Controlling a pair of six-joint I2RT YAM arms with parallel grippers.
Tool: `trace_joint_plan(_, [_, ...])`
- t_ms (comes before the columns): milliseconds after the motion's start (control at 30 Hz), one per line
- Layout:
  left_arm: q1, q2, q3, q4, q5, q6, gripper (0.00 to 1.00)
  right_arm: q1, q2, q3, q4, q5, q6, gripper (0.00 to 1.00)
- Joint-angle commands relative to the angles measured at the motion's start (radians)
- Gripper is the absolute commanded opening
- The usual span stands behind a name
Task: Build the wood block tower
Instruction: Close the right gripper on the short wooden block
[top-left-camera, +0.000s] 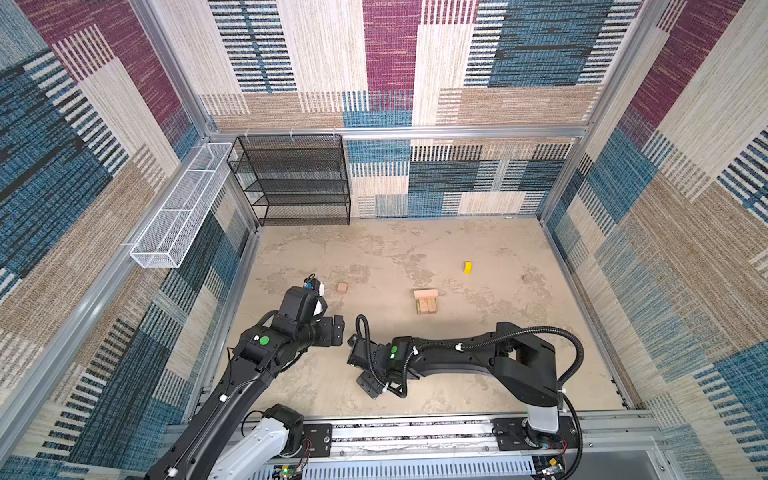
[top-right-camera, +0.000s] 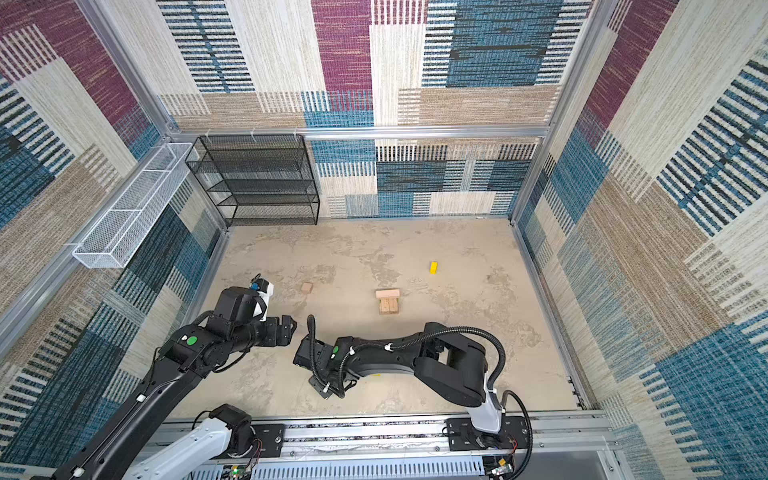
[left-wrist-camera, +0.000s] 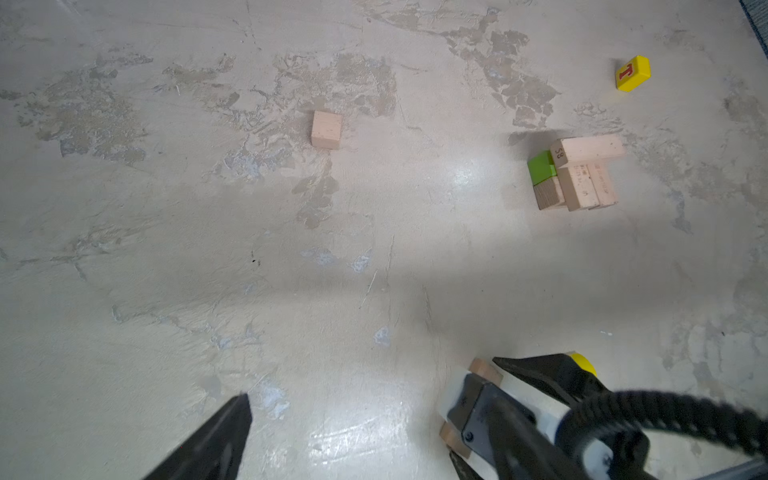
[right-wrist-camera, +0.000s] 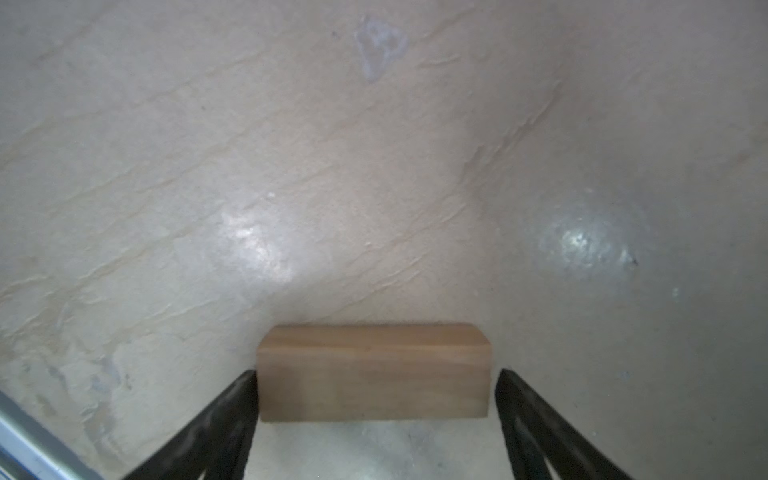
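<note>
Partly built tower (top-left-camera: 426, 301) stood on the table (top-left-camera: 415, 249), tan planks above a green brick (left-wrist-camera: 540, 166); cube (top-left-camera: 342, 287) and yellow piece (top-left-camera: 468, 267) lay apart, left claw (top-left-camera: 337, 330) wide and empty, right claw (right-wrist-camera: 376, 374) wide astride a loose plank (right-wrist-camera: 374, 353).

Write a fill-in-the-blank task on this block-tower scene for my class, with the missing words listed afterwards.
The yellow block bears a red letter ____.
The one coloured brick in the tower is ____.
The left gripper holds nothing; its jaws stand ____.

Missing words: T; green; open.
</note>
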Motion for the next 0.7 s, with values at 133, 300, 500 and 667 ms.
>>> trace_joint_plan(133, [0.0, 0.001, 0.001, -0.008, 0.012, -0.006, 0.93, 0.002, -0.001, 0.007, 0.005, 0.022, -0.013, 0.83])
trace_joint_plan(300, [0.001, 0.001, 0.001, -0.007, 0.011, -0.006, 0.93, 0.002, -0.002, 0.001, 0.001, 0.018, -0.013, 0.78])
trace_joint_plan(500, [0.0, 0.0, 0.0, -0.007, 0.01, -0.007, 0.93, 0.002, -0.01, -0.009, 0.007, 0.016, -0.007, 0.71])
trace_joint_plan(667, [0.0, -0.006, 0.0, -0.006, 0.006, -0.007, 0.93, 0.001, -0.014, -0.014, 0.006, 0.017, -0.004, 0.65])
